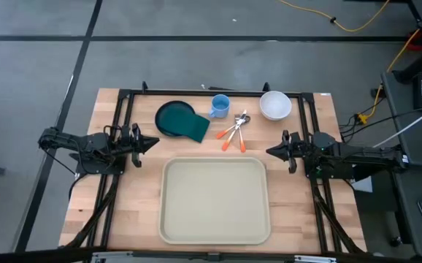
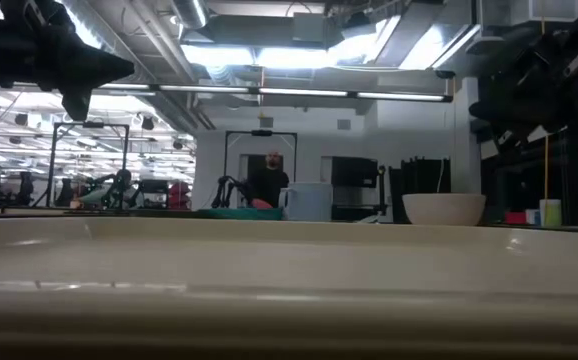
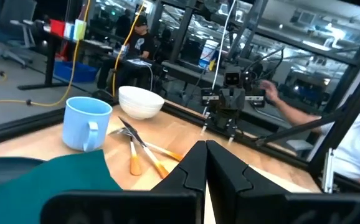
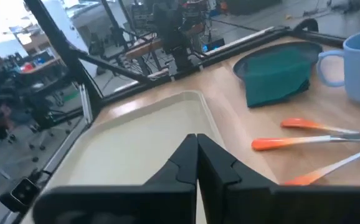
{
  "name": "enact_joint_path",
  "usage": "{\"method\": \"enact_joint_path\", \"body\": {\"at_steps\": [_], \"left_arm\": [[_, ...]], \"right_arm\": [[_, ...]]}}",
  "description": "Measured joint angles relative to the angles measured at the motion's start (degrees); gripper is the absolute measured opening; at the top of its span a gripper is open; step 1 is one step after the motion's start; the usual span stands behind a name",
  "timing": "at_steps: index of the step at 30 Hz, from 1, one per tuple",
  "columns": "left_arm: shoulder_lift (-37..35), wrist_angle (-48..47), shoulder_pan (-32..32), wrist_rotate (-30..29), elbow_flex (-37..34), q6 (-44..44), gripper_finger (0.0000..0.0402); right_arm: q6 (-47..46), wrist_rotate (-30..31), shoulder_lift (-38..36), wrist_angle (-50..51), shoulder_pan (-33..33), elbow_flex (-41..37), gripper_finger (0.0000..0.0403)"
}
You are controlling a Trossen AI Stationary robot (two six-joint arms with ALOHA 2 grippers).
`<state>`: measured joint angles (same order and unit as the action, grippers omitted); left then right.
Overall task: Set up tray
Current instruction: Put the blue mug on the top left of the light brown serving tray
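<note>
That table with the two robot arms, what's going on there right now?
Nothing is being handled at this moment. The left hand and the right hand are both shut and empty, waiting at the table's sides. Between them lies a big cream tray with nothing on it. Behind it sit a dark plate with a green napkin on it, a blue mug, orange-handled cutlery and a white bowl.
</note>
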<state>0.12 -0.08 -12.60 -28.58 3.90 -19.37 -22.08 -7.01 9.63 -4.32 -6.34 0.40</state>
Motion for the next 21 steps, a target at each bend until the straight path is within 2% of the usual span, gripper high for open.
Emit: {"method": "enact_joint_path", "body": {"at_steps": [5,9,13,16,18,21], "left_arm": [[0.0,1.3,0.0,-1.0,0.0,-1.0,0.0005],[0.0,9.0,0.0,-4.1,-0.1,-2.0,0.0005],[0.0,26.8,0.0,-3.8,-0.1,7.5,0.0004],[0.0,40.6,0.0,0.2,0.3,17.2,0.0002],[0.0,44.0,0.0,3.0,1.9,23.0,0.0001],[0.2,43.5,0.0,4.6,6.5,29.1,0.0003]], "right_arm": [[-0.4,4.9,0.0,-4.5,0.0,0.0,0.0006],[0.0,10.6,0.0,-13.1,0.0,0.0,0.0006],[1.8,14.5,0.0,-25.3,0.0,0.0,0.0006],[4.7,16.0,0.0,-35.5,0.0,0.0,0.0006],[6.9,16.4,0.0,-42.1,0.0,0.0,0.0006],[10.4,16.6,0.0,-47.2,0.0,1.9,0.0006]]}}
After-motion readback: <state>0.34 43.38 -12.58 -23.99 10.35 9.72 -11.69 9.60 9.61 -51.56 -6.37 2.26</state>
